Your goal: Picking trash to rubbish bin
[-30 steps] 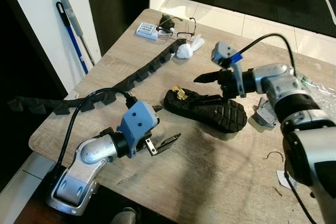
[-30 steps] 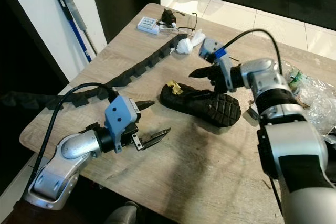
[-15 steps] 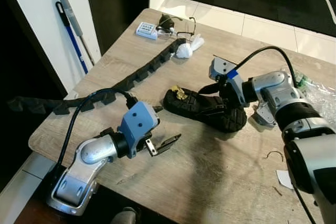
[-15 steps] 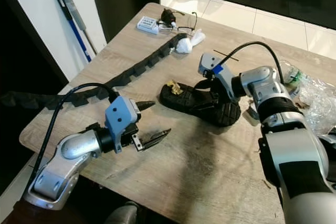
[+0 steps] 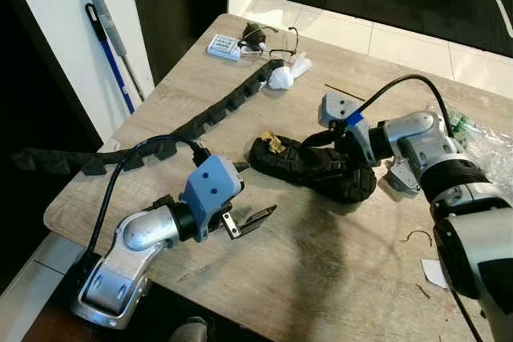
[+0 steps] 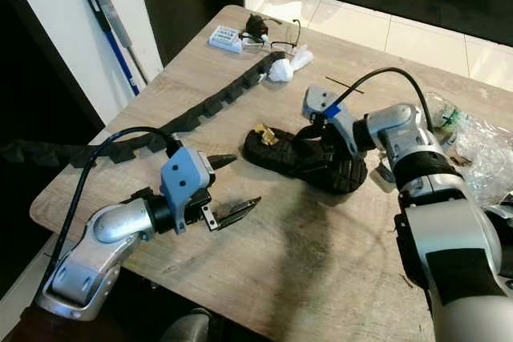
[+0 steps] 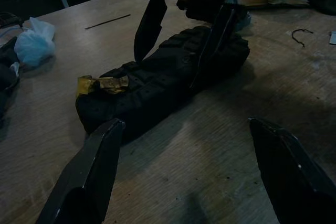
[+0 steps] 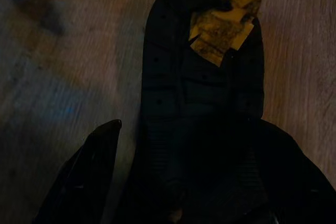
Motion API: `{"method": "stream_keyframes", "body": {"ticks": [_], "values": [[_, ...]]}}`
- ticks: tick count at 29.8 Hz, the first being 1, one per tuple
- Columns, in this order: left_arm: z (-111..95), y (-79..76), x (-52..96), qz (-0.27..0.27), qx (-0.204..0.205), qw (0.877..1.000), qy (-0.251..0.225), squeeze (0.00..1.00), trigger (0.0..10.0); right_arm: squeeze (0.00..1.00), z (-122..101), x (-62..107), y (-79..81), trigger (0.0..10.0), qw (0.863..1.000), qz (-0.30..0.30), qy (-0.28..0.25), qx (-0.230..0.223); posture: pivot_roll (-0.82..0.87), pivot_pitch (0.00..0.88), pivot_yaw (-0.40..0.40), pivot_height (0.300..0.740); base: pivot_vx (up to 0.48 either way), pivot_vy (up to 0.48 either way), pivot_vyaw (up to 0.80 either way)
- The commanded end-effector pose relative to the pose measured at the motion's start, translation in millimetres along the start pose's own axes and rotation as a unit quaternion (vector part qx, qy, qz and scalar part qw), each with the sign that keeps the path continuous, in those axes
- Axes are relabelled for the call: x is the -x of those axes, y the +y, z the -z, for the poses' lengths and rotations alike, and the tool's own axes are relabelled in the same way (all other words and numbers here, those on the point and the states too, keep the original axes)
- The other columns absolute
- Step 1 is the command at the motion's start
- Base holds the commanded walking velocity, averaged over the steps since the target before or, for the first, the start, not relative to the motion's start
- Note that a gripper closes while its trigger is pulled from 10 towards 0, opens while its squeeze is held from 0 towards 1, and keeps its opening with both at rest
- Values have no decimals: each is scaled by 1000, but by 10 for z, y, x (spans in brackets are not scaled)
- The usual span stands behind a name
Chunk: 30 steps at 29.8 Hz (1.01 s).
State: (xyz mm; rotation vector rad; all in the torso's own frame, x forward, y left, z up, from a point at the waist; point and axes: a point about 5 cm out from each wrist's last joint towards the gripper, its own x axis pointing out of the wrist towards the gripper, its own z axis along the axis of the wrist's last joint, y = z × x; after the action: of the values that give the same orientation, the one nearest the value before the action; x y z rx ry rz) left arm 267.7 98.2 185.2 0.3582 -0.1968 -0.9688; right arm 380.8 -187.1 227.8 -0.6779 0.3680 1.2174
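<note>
Left eye view: a black shoe sole (image 5: 313, 167) lies flat near the middle of the wooden table (image 5: 337, 278), tread up, its long axis running from the left edge toward the right edge. A yellowish scrap (image 5: 274, 142) sits on its left end. The right end effector (image 5: 333, 158) is down over the sole's right half, its fingers spread to either side of it. The left end effector (image 5: 252, 202) hovers open near the front edge, close to the sole's left end. A black segmented strip (image 5: 216, 110) runs from the far part of the table off the left edge. A white crumpled wad (image 5: 287, 74), glasses (image 5: 276, 44) and a small white box (image 5: 224, 46) lie near the far left corner; clear plastic (image 5: 489, 138) lies at the right edge.

Right eye view: the same layout, with a blue-handled mop (image 6: 116, 42) leaning on the wall beyond the left edge.

Left wrist view: the sole fills the middle distance between the two open fingers (image 7: 92, 174), the right end effector's fingers straddling it.

Right wrist view: dark; the sole points away, scrap at its far end, one finger (image 8: 84, 179) beside each edge, not clamped.
</note>
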Motion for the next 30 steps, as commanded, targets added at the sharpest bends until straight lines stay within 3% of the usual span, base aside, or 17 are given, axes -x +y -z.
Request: {"method": "stream_keyframes", "body": {"ticks": [1, 9, 16, 17, 30], "values": [[29, -52, 2, 17, -3, 1000, 13, 0, 10000, 0, 310, -73, 131, 10000, 997, -24, 72, -30, 85, 228, -15, 740, 0, 0, 0], [31, -59, 4, 19, -3, 1000, 14, 0, 10000, 0, 414, -86, 177, 10000, 993, -34, 107, -35, 87, 228, -11, 740, 0, 0, 0], [32, -65, 7, 21, -3, 1000, 14, 0, 10000, 0, 477, -102, 224, 10000, 991, -50, 101, -74, 89, 226, -11, 740, 0, 0, 0], [34, -64, 8, 21, -4, 1000, 15, 0, 10000, 0, 473, -103, 220, 0, 991, -46, 95, -82, 90, 223, -10, 740, 0, 0, 0], [37, -61, -3, 23, -5, 1000, 16, 0, 10000, 0, 425, -81, 205, 0, 990, -53, 68, -107, 89, 223, -8, 740, 0, 0, 0]]}}
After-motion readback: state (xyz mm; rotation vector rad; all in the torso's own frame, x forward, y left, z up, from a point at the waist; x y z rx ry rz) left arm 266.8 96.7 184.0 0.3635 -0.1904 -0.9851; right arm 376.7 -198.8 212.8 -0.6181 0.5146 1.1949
